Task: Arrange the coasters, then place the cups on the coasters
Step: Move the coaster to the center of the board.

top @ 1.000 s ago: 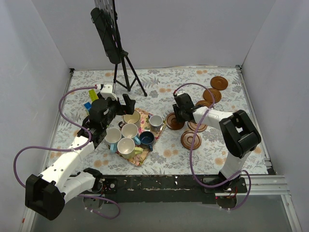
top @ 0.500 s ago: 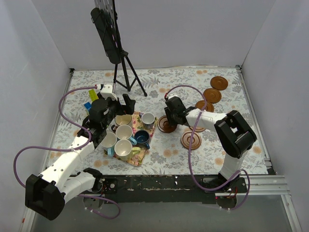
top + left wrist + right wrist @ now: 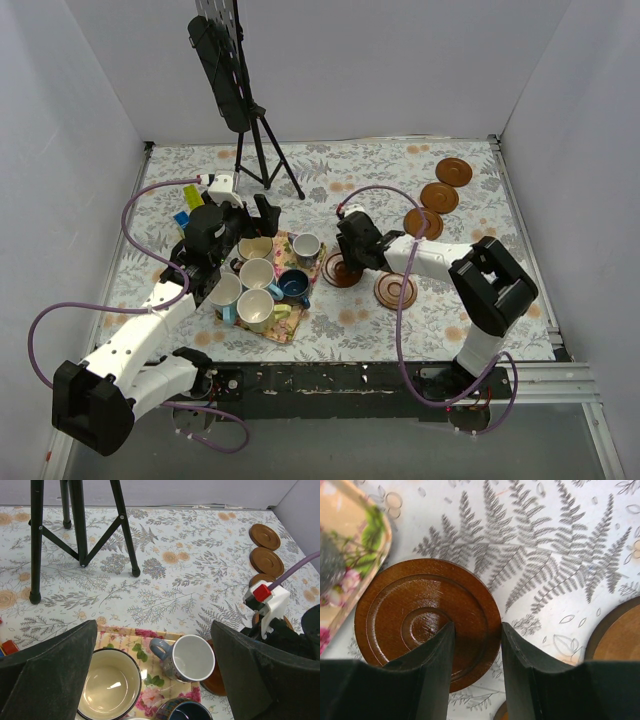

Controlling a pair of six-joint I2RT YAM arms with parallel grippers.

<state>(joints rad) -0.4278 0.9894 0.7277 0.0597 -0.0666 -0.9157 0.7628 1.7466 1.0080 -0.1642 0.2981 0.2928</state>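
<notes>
Right jaws: part-way apart and pointing down, with the tips over one coaster (image 3: 420,620). You see its wood through the gap. The disc is wider than the gap, so it is not clamped across. I can't tell whether the tips press on it.
That coaster: flat on the table (image 3: 380,170), just beside the right edge of the floral mat (image 3: 284,330) and near the grey cup (image 3: 306,248).
Far coasters (image 3: 439,197): three in a slanting line toward the far right corner.
Near coaster (image 3: 395,290): just right of the one under your jaws, partly under the right arm.
Count: five coasters show. A sixth is not found, perhaps hidden by the arm.
Cups (image 3: 259,272): all six crowded on the mat, upright, none on a coaster.
Left jaws: wide apart, holding nothing, hanging above the far end of the cup cluster. The cream cup (image 3: 109,685) and the grey cup lie between them in the wrist view.
Key relation: the coaster lies straight beneath your right jaws. It is round with no long axis, so any wrist angle serves. The right arm is nearer every coaster and the left arm nearer every cup.
Step (my read): coaster arranging, early on. Cup placing has not begun.
Next move calls for: sliding this same coaster further, toward the near edge of the table.
Watch: pushed further left, the rim would likely ride onto the mat or nudge the grey cup.
</notes>
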